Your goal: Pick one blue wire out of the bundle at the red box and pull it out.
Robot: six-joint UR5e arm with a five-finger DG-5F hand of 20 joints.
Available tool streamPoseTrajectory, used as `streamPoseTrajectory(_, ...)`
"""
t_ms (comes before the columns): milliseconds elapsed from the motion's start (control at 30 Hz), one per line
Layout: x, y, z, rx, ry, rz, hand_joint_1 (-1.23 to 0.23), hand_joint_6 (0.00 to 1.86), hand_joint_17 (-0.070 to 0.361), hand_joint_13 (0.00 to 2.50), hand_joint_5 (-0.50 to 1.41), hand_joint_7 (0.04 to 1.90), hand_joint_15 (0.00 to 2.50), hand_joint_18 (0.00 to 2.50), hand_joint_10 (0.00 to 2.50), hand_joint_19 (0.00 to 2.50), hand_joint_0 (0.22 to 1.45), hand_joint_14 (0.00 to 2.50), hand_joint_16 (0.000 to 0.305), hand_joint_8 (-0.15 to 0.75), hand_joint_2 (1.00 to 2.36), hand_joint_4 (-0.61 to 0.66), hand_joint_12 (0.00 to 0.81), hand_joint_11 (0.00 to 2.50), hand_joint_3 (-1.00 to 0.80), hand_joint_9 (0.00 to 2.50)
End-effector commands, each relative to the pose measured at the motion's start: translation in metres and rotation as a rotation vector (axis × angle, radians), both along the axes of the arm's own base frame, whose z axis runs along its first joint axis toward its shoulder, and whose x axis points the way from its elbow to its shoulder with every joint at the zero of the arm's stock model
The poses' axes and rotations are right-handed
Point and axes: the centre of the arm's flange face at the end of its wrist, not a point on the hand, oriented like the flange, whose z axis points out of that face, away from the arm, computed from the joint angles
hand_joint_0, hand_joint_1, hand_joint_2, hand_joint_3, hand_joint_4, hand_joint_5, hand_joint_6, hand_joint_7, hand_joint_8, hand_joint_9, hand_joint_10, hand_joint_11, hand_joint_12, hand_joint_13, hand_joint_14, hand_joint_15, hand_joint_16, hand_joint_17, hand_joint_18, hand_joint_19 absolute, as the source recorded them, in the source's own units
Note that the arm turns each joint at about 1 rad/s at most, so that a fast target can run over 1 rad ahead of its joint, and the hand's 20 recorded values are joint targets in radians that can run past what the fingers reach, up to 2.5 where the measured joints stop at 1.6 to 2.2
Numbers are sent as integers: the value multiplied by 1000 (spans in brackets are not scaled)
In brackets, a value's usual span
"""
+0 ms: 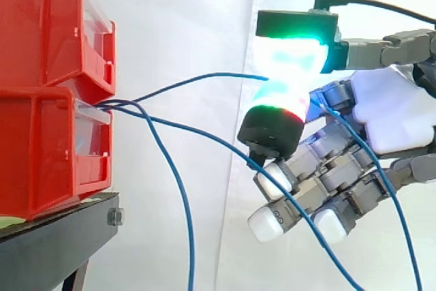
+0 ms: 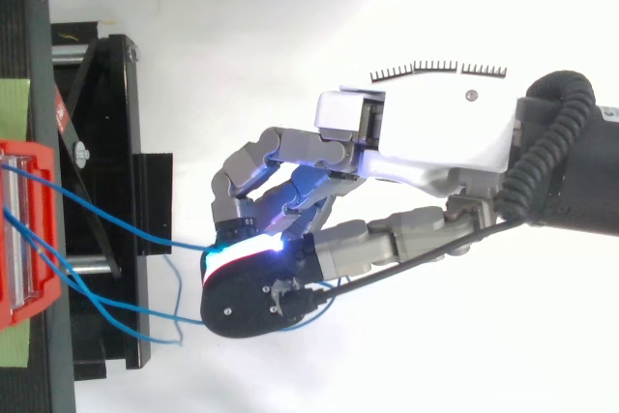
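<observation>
Two stacked red bins stand at the left on a black stand. Several blue wires leave the front of the lower bin. One blue wire runs rightward and slightly up from the bin to my hand, where it sits pinched between the glowing thumb pad and the curled fingers, then trails down in front of the hand. In the top view the same wire reaches the pinch at the fingertips of the hand. The hand hangs in the air well to the right of the bins.
A second blue wire slopes down to the right across the front of my fingers. A third wire drops steeply toward the bottom edge. White curtain behind. The stand's frame lies under the wires.
</observation>
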Motion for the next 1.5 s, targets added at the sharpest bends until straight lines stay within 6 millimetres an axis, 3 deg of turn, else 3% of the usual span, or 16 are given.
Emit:
streamPoseTrajectory(0, 0, 0, 0, 0, -1, 0, -666, 832, 144, 618, -161, 1137, 307, 721, 16, 505, 548, 10, 64, 391, 1019, 228, 488, 594, -197, 860)
streamPoseTrajectory(100, 0, 0, 0, -1, 0, 0, -667, 840, 144, 616, -164, 1123, 310, 723, 17, 506, 544, 10, 64, 388, 1017, 232, 487, 597, -223, 855)
streamPoseTrajectory(233, 0, -1, 0, -1, 0, -1, -458, 828, 152, 625, -159, 1068, 321, 725, 14, 524, 503, 10, 68, 395, 1007, 226, 501, 564, -401, 874)
streamPoseTrajectory(400, 0, -2, 0, -7, -1, -2, -310, 719, 144, 605, -122, 1140, 330, 658, 14, 570, 554, 11, 64, 373, 1014, 203, 478, 520, -315, 881)
streamPoseTrajectory(633, 0, -4, 0, -15, 1, -3, -484, 727, 170, 655, -121, 1129, 325, 750, 13, 531, 559, 9, 75, 430, 1010, 231, 538, 539, -116, 928)
streamPoseTrajectory(933, 0, -6, 1, -14, -5, -6, -602, 801, 170, 664, -148, 1092, 322, 784, 15, 509, 545, 10, 76, 432, 1011, 261, 542, 561, -88, 907)
streamPoseTrajectory(1467, 0, -11, 0, -14, -3, -12, -673, 868, 170, 662, -155, 1147, 313, 797, 16, 475, 571, 9, 75, 434, 1010, 263, 544, 585, 41, 907)
